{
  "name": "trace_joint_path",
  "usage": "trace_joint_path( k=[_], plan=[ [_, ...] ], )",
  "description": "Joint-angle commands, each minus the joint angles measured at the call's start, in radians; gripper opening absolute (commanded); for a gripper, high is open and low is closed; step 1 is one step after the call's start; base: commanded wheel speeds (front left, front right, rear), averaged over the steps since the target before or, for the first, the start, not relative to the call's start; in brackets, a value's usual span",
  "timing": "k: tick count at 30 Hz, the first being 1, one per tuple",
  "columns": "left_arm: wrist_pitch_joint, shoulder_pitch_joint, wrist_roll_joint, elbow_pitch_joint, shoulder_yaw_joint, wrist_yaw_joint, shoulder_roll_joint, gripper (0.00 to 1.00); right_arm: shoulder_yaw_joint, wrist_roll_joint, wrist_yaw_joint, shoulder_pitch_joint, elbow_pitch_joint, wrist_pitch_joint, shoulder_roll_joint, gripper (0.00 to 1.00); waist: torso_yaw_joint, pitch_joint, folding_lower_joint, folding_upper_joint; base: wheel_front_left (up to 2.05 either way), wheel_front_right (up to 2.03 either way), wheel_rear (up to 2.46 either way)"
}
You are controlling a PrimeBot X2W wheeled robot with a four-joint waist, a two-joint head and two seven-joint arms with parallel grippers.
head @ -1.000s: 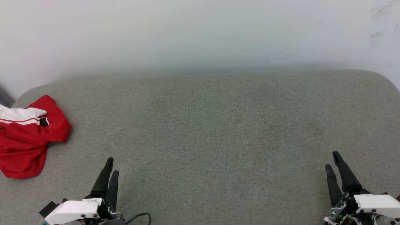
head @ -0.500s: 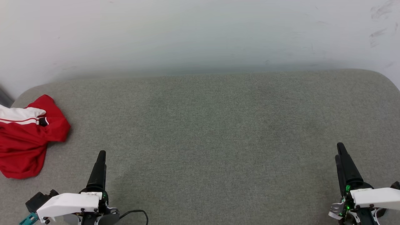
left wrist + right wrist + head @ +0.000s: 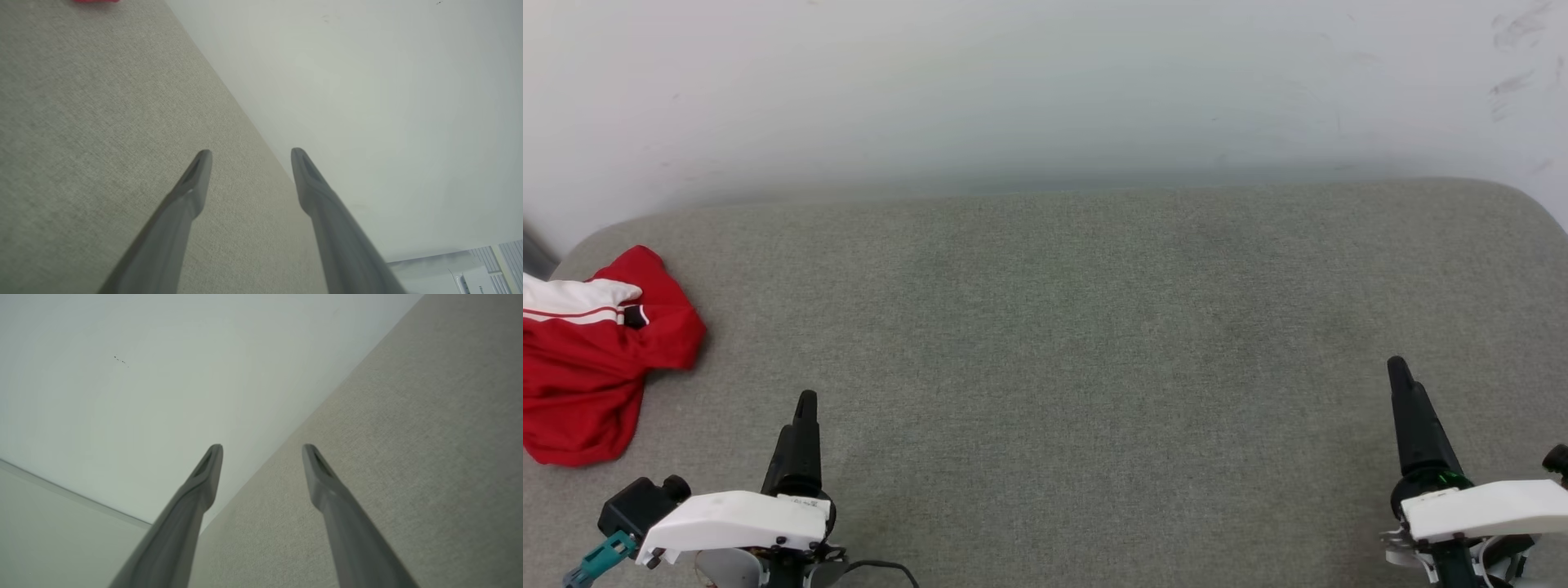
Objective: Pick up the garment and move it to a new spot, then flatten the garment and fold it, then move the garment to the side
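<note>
- Clearly, the left gripper point(image 3: 251, 152) has its two dark fingers point(image 3: 192, 192) spread apart with nothing between them. They hang over the grey cloth surface point(image 3: 81, 122), tips aimed toward where it meets the pale wall point(image 3: 367, 81).
- The right gripper point(image 3: 262, 447) is likewise spread wide and empty, its fingers point(image 3: 327, 486) pointing at the same seam of surface and wall.
- From the head view each gripper is seen edge-on as one dark spike, the left at the lower left and the right at the lower right, well apart. Each rises from a white wrist housing point(image 3: 735, 523).
- A teal connector point(image 3: 596, 559) sticks out at the left housing's outer end, and a dark cable point(image 3: 882, 565) loops beside it.
- The garment point(image 3: 584, 384) lies crumpled at the far left edge of the surface, red with a white sleeve and striped trim on top, partly cut off by the view's edge. It sits left of and beyond the left gripper, not touching it.
- A sliver of red shows at the top left corner of the left wrist view.
</note>
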Motion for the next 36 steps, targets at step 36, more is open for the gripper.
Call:
trace_joint_path(
  k=[36],
  plan=[
    [-0.118, 0.057, 0.550, -0.106, -0.092, 0.095, 0.006, 1.00, 0.056, -0.569, 0.000, 0.046, -0.074, -0.120, -0.003, 1.00, 0.006, 0.003, 0.0000, 0.0000, 0.00, 0.00, 0.00]
  ],
)
